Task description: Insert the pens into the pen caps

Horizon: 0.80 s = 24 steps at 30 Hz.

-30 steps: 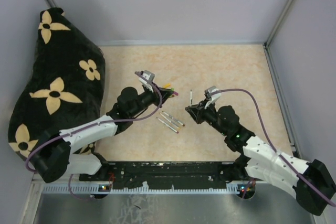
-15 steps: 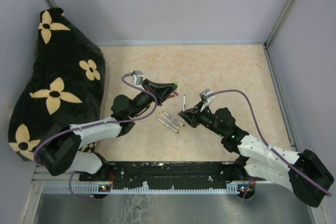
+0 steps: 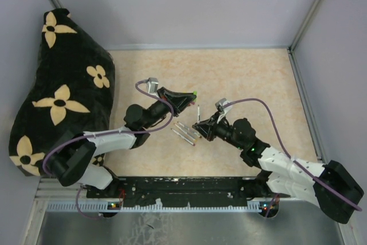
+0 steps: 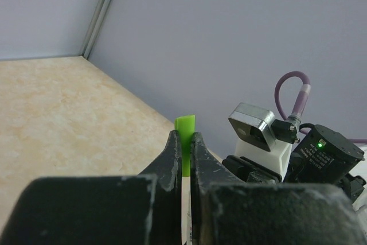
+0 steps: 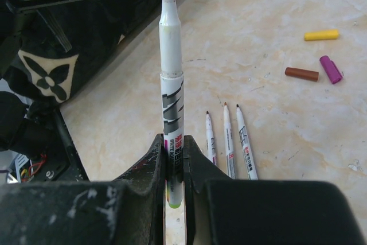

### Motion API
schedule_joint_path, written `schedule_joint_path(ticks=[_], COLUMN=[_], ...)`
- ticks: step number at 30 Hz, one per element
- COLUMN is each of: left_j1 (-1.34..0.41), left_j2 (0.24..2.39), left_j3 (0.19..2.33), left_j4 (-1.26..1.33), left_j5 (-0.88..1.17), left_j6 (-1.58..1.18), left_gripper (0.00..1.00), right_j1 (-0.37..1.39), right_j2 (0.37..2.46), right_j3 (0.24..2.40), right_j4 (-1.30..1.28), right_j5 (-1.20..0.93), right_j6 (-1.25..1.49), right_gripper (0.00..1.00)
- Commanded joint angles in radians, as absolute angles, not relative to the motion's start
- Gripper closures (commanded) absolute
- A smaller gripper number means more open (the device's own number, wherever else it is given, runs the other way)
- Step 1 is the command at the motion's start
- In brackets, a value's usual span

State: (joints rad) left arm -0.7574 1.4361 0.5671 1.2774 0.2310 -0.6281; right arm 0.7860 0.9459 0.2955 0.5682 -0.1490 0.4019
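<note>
My left gripper (image 3: 192, 97) is shut on the green pen cap (image 4: 184, 142), which sticks out past its fingertips; the cap also shows in the top view (image 3: 195, 92). My right gripper (image 3: 198, 124) is shut on a white pen (image 5: 171, 84), dark tip pointing up toward the left gripper; the pen also shows in the top view (image 3: 198, 112). The pen tip and the cap are close together but apart. Three more pens (image 5: 229, 142) lie side by side on the table. The yellow cap (image 5: 321, 35), dark red cap (image 5: 301, 73) and magenta cap (image 5: 330, 69) lie loose beyond them.
A black cushion with tan flowers (image 3: 60, 84) fills the left side of the table. Grey walls stand at the back and right. The three loose pens lie on the beige tabletop (image 3: 246, 78) between the two grippers (image 3: 184, 132).
My left gripper has turned and swung right with the green cap. My right gripper has moved left toward it with the pen, closing the gap.
</note>
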Motion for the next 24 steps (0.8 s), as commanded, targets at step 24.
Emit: schedule_joint_path(ticks=[24], left_j1=[-0.776], left_j2=[1.481], left_j3=[0.578], left_j4=[1.384], left_j5=[0.281], left_j6=[-0.681], left_gripper=[1.00], right_j1=[0.815], right_j2=[0.969], right_j3=[0.350], right_j4=[0.623], right_j5=[-0.168], right_j6=[0.359], right_gripper=[1.00])
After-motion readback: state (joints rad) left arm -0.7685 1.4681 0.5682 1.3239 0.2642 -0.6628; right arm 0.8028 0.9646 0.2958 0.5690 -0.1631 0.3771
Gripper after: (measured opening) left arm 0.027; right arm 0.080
